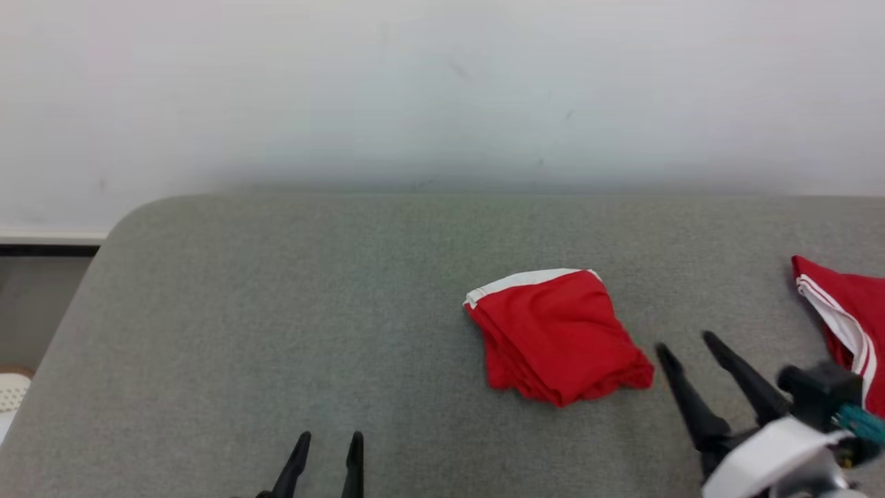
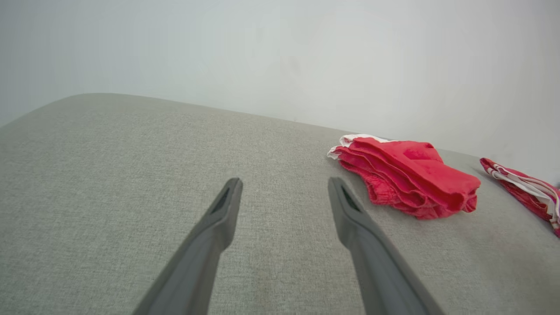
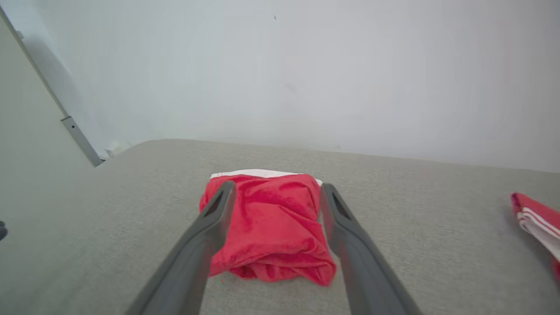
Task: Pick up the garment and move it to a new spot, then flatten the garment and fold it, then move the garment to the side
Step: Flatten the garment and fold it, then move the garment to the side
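Observation:
A red garment with a white band (image 1: 556,337) lies folded into a small stack on the grey surface, right of centre; it also shows in the left wrist view (image 2: 409,175) and the right wrist view (image 3: 269,223). My right gripper (image 1: 688,346) is open, just to the right of the stack, fingers pointing up and left towards it and apart from the cloth. In its own wrist view the right gripper (image 3: 274,189) frames the stack between its two fingers. My left gripper (image 1: 330,440) stands open at the bottom edge, well left of the garment, holding nothing (image 2: 284,183).
A second red garment with white stripes (image 1: 847,318) lies at the right edge of the grey padded surface (image 1: 276,311). A pale wall stands behind. The surface's rounded left corner drops off to a floor and a white object (image 1: 10,394).

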Robot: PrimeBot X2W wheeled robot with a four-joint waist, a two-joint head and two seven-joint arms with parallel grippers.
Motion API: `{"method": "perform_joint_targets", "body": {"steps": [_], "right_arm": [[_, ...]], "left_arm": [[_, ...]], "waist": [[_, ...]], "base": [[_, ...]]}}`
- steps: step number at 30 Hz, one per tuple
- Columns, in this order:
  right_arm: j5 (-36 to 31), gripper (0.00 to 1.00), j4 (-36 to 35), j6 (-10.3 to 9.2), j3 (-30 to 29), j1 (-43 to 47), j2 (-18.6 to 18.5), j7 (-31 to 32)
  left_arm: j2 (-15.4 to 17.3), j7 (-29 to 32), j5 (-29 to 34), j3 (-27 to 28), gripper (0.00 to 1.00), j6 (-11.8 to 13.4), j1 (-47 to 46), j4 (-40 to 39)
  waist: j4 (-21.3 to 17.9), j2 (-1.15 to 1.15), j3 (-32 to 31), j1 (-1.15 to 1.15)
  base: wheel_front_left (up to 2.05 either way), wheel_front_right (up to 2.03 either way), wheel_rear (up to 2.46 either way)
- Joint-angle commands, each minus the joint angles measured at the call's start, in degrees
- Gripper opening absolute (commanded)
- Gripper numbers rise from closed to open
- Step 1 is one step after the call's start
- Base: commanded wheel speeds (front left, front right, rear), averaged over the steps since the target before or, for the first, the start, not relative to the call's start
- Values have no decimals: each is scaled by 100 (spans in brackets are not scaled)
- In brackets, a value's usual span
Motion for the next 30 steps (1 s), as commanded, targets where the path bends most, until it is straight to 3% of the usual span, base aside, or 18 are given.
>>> {"method": "perform_joint_targets", "body": {"steps": [1, 13, 20, 30], "right_arm": [[-95, 100, 50, -13, -68, 147, -73, -110], [-655, 100, 1090, -13, -899, 981, -496, -1900], [-536, 100, 1601, -13, -1030, 1016, -429, -2069], [-396, 100, 1690, -13, -876, 798, -502, -2102]], "left_arm": [[20, -10, 66, 25, 100, -9, 116, -9], [20, -10, 318, 396, 100, -71, 491, -229], [20, -10, 333, 464, 100, -82, 594, -293], [20, -10, 330, 424, 100, -104, 526, -285]], "waist": [[-66, -1, -79, 0], [-264, -1, -337, 0], [-286, -1, -381, 0], [-184, -1, -328, 0]], "base": [[0, 0, 0], [0, 0, 0], [0, 0, 0], [0, 0, 0]]}}
